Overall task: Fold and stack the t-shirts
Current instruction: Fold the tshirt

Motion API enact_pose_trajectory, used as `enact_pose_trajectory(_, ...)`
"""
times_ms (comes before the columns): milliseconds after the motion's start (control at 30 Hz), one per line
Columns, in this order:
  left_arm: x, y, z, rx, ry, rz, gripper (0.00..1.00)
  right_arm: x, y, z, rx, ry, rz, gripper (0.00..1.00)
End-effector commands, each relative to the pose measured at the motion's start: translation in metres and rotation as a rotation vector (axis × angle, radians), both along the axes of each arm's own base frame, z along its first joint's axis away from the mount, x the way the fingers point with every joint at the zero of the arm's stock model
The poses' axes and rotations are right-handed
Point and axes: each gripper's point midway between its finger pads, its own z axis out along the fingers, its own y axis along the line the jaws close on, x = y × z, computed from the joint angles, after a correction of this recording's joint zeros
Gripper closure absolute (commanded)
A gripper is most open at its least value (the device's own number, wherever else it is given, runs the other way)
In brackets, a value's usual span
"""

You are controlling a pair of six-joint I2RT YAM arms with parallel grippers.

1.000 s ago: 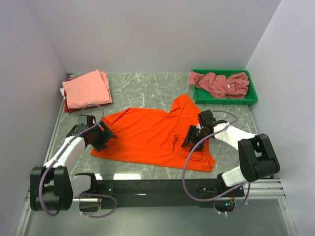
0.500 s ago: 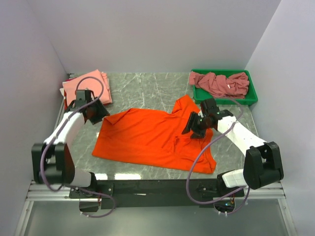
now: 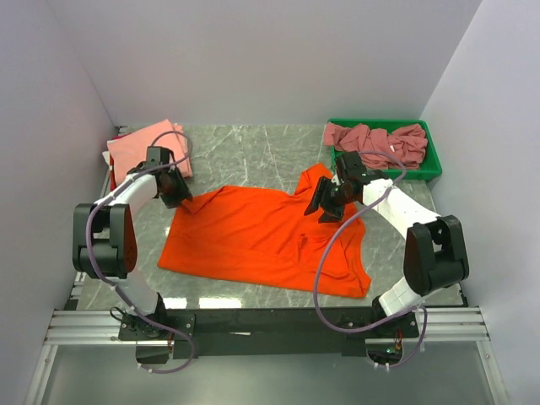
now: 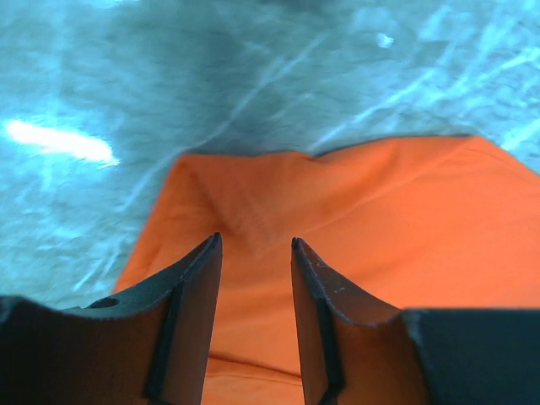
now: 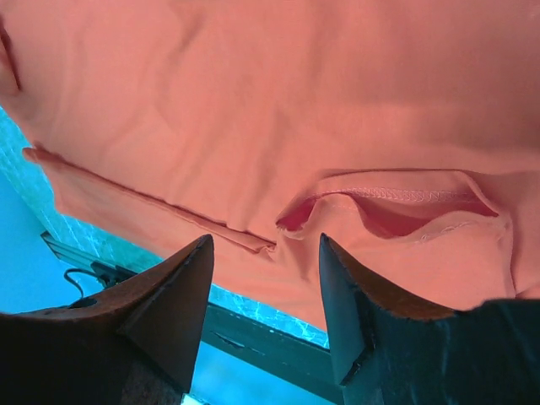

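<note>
The tabletop [image 3: 253, 156] is gray stone with white streaks. A bright orange t-shirt [image 3: 253, 236] lies spread out in the middle of it. A folded pink t-shirt [image 3: 143, 152] sits in the far left corner. A green bin [image 3: 384, 175] stands in the far right corner.

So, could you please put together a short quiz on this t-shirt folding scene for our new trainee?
1. True or false: the green bin is empty.
2. Which part of the orange t-shirt is the left gripper over? A) its far left corner B) its near hem C) its collar
3. What lies folded at the far left corner of the table?
Key: 1 false, it holds crumpled mauve shirts. 2 A. 3 the salmon-pink t-shirt.
</note>
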Motion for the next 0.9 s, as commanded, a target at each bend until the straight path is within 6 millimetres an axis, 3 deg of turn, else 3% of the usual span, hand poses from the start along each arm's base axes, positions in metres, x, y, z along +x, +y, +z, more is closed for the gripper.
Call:
enact_pose_trajectory(0,0.013,-0.013,0.009,0.009,-0.041,-0.057,0.55,0.008,0.008,0.010,0.024,-0.033,0.026,0.40)
enact_pose_trajectory(133,0.012,-0.024,0.001,0.016,-0.019,-0.082,0.54,0.002,0.005,0.006,0.018,-0.025,0.022,0.40)
enact_pose_trajectory(467,0.002,-0.015,-0.004,0.073,0.008,-0.049,0.54,-0.009,0.002,0.002,0.019,-0.019,0.009,0.40)
enact_pose_trajectory(867,0.002,-0.018,-0.022,0.080,0.044,-0.069,0.55,-0.005,0.002,0.009,0.030,-0.038,-0.003,0.40)
